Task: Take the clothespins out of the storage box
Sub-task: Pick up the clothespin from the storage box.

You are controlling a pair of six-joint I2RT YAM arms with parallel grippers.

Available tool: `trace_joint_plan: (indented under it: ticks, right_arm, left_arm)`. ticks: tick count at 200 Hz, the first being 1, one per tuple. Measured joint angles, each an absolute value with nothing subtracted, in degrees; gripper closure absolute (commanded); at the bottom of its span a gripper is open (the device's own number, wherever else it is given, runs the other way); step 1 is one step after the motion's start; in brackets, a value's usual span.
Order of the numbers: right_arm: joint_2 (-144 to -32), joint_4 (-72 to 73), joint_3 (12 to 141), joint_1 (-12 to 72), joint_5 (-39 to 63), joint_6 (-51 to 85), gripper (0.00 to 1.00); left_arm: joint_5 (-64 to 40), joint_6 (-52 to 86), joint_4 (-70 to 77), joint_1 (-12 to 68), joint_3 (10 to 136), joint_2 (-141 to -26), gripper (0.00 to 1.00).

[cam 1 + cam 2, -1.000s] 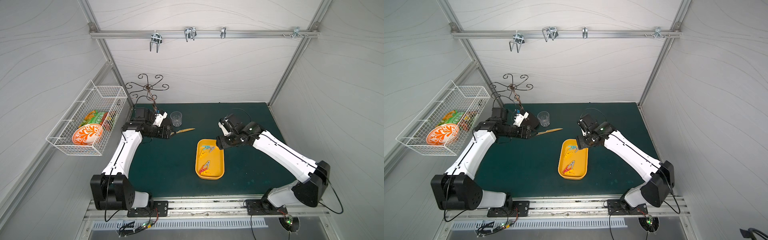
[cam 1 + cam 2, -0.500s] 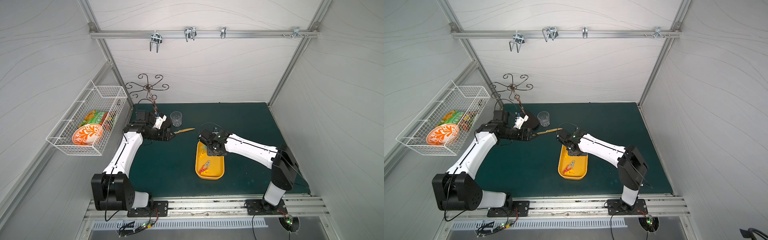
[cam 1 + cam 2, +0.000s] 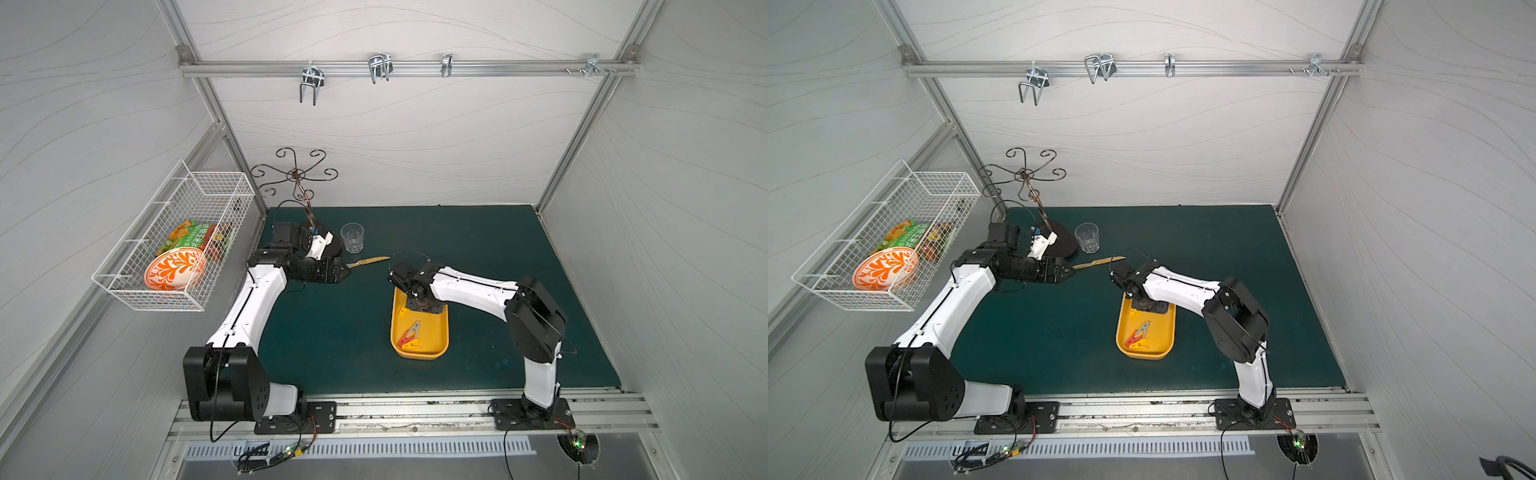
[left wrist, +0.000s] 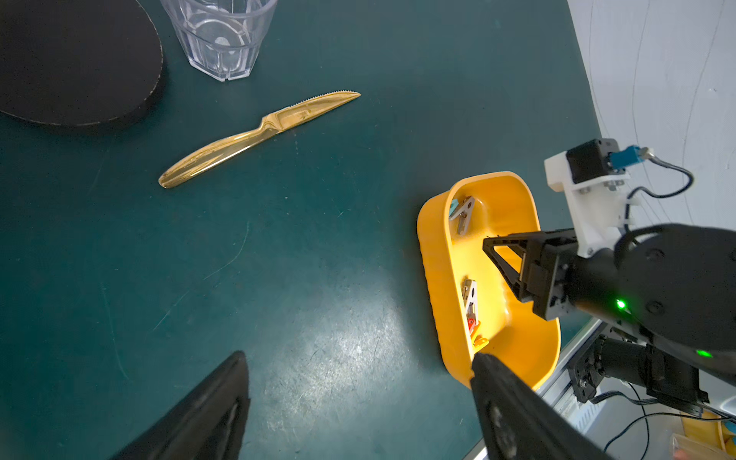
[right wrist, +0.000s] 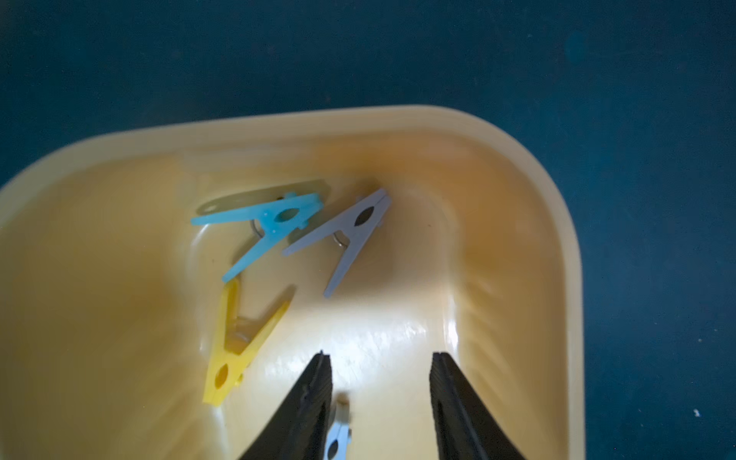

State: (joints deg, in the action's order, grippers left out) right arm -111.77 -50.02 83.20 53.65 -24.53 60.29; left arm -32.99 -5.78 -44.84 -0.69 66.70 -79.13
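Observation:
The yellow-orange storage box (image 3: 419, 355) (image 3: 1144, 355) lies mid-table. My right gripper (image 3: 420, 306) (image 5: 382, 354) is down inside its far end, open, its fingers a moderate gap apart. Nothing lies between them. Just ahead lie a light blue clothespin (image 5: 275, 221), a grey clothespin (image 5: 350, 231) and a yellow clothespin (image 5: 235, 346). At the near end are a grey pin (image 3: 411, 330), a red pin (image 3: 404, 341) and a yellow pin (image 3: 414, 345). My left gripper (image 3: 343, 272) (image 4: 358, 354) hovers wide open over bare mat, left of the box.
A gold knife (image 3: 368, 262) lies on the mat just beyond my left gripper, with a clear glass (image 3: 352, 237) and the dark base of a metal hook stand (image 3: 330, 247) behind it. A white wire basket (image 3: 183, 245) hangs on the left wall.
My right arm swung in over the box and lowered its gripper into the far end, with the jaws narrowing. The left arm has barely moved.

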Motion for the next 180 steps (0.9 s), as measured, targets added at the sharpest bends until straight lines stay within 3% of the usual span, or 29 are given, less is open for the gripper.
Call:
trace_joint_plan:
  ticks: [109, 180]
  right_arm:
    - [-114.43, -44.62, 83.18, 52.56, -24.75, 65.19, 0.59]
    - [-115.94, -42.94, 82.28, 52.03, -24.62, 65.8, 0.67]
  left_arm:
    - [-33.04, -5.63, -44.6, -0.69, 66.39, -79.13, 0.09]
    - [-33.06, -5.63, -44.62, -0.69, 66.39, -79.13, 0.09]
